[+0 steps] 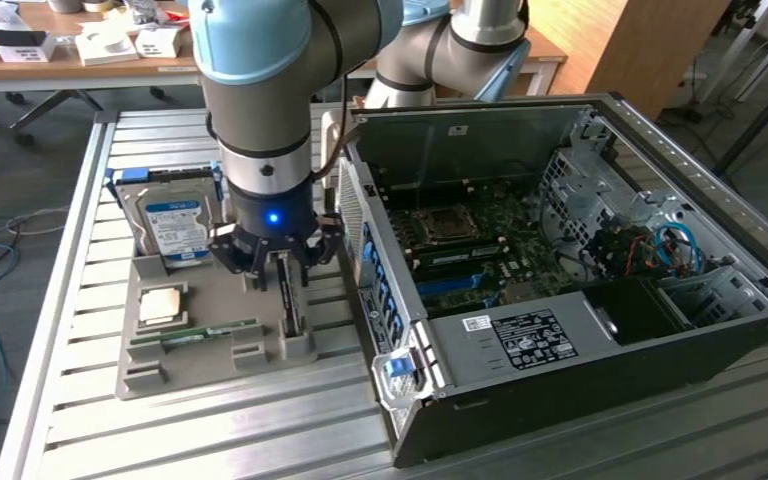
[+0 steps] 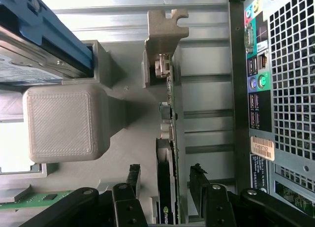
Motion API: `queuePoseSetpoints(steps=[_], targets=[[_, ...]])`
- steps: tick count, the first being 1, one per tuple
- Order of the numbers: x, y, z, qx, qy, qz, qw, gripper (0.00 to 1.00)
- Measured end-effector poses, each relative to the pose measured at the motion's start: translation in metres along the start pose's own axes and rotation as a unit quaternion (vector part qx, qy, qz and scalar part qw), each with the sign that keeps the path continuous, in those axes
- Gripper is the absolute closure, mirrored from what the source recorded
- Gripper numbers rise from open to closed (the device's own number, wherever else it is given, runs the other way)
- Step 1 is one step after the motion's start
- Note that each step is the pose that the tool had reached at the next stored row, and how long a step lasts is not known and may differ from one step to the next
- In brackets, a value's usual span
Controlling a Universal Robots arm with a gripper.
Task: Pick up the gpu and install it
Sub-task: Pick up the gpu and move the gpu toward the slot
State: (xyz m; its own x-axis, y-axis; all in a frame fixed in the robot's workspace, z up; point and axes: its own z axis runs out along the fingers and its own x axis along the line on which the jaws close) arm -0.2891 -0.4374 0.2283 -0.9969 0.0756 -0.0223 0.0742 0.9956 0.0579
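Astride the slim upright gpu, the gripper's black fingers are spread apart, with a gap left at each flat face. The card is stood on edge in a grey, ridged printed holder, set beside the perforated steel computer case.
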Motion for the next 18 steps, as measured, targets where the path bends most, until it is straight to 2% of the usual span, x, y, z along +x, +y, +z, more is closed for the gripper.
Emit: queuePoseSetpoints(steps=[18], targets=[[-0.0002, -0.0013, -0.0013, 0.0000, 0.0000, 0.000, 1.0000, 0.47]])
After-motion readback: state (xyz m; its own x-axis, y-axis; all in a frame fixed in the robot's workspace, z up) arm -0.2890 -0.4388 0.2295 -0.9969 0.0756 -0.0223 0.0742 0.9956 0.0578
